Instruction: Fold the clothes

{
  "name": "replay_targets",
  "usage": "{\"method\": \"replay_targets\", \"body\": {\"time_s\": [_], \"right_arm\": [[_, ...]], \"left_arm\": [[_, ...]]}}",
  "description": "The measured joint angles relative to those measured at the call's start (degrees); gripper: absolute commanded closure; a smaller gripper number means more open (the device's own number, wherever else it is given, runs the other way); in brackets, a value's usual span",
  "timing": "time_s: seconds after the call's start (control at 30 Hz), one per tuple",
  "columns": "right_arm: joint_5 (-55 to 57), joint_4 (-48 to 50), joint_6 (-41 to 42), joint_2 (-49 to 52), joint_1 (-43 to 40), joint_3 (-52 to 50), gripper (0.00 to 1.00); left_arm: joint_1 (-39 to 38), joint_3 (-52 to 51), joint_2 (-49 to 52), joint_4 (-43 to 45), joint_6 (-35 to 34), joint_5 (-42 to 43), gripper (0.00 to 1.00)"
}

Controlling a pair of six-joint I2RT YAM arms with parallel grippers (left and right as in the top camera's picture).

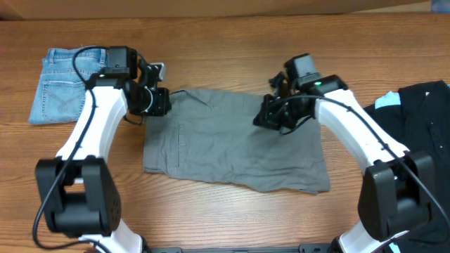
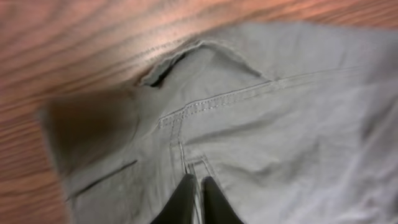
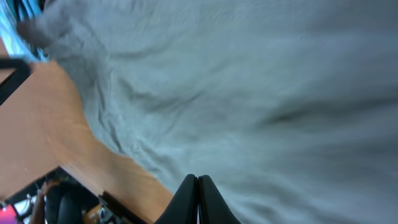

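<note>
We see the grey-khaki shorts (image 1: pixel 232 144) lying flat and unfolded mid-tabletop (image 1: pixel 225 218), left tool (image 2: pixel 198 180) nearly closed above the cloth near the waistband, right tool (image 3: pixel 197 179) closed above the fabric, holding nothing, so folding looks barely begun; denim shorts (image 1: pixel 63 84) lie folded at left.

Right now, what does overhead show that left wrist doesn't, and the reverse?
Overhead only: blue denim shorts at far left, a black garment at the right edge, and the right gripper closed above the far edge of the grey-khaki cotton shorts. Left wrist only: close detail of the waistband stitching, a belt loop and a pocket slit. Both: the shorts, the wooden table, and the left gripper nearly shut above the waistband.
</note>
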Motion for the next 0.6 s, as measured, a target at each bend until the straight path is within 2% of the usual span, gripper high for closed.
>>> {"method": "replay_targets", "body": {"time_s": [0.1,0.23,0.4,0.53,0.6], "right_arm": [[1.25,0.44,2.38,0.13,3.52,0.0,0.91],[2.73,1.03,5.55,0.79,6.21,0.0,0.91],[4.24,1.31,8.44,2.93,6.67,0.0,0.91],[4.52,1.31,9.29,5.35,6.67,0.0,0.94],[4.42,1.2,9.57,6.71,6.67,0.0,0.95]], "left_arm": [[-0.24,0.0,4.07,0.44,-0.33,-2.34,0.96],[0.33,-0.02,8.2,0.83,-4.61,-9.49,0.95],[4.44,-0.02,9.03,2.58,-10.16,-14.58,0.77],[7.76,0.0,9.03,2.89,-11.76,-14.19,0.77],[8.81,0.0,9.03,2.36,-11.91,-13.33,0.72]]}}
